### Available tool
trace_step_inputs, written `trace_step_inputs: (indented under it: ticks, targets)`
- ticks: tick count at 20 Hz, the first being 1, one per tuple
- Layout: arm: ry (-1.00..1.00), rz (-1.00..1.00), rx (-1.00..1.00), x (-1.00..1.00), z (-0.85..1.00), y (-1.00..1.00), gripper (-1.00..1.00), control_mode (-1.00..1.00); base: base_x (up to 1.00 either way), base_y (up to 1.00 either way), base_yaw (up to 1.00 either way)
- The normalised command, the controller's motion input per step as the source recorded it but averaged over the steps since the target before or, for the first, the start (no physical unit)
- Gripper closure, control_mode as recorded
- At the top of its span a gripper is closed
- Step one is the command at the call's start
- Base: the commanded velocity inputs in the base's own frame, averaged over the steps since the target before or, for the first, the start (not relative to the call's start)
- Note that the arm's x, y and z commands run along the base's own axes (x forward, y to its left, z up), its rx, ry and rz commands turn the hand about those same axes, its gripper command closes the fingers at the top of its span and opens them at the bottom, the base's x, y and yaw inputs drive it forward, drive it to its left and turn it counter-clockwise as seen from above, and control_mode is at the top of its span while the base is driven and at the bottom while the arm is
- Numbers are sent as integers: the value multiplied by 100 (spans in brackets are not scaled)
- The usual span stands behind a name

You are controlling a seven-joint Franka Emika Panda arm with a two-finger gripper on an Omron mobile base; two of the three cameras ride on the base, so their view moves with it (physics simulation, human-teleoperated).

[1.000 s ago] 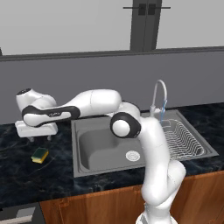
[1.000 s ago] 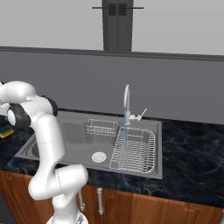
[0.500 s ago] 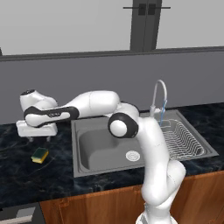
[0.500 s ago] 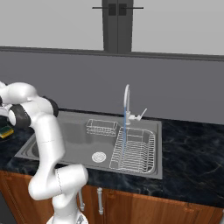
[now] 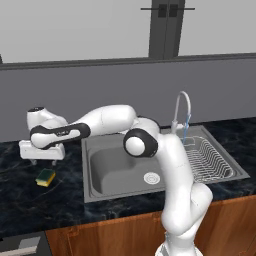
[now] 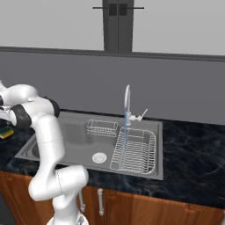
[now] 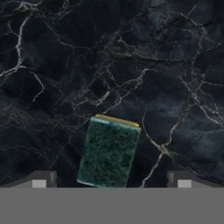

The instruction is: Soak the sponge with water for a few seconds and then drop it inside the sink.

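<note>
The end effector (image 7: 112,181) is wide open, w/ nothing between its fingers, and hangs above the sponge (image 7: 109,151). The sponge lies flat on the dark worktop (image 5: 20,200), green side up, left of the sink (image 5: 150,170), approx. centred but a bit turned vs. the fingers. Water (image 6: 125,134) runs from the faucet (image 6: 127,103). Risk: closing on the corners could twist the sponge out.
</note>
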Motion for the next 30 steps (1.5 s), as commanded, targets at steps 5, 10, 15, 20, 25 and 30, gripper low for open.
trace_step_inputs:
  ticks: [5,10,15,20,25,30]
  targets:
    - [5,-1,0,1,-10,0,-100,-100,0,0,0]
    - [1,-3,0,3,-23,2,-100,-100,0,0,0]
    - [0,-5,0,7,-13,10,-100,-100,0,0,0]
    - [0,-6,0,2,0,17,-100,-100,0,0,0]
    - [0,-4,0,0,0,12,-100,-100,0,0,0]
    - [0,-1,-3,0,0,1,-100,-100,0,0,0]
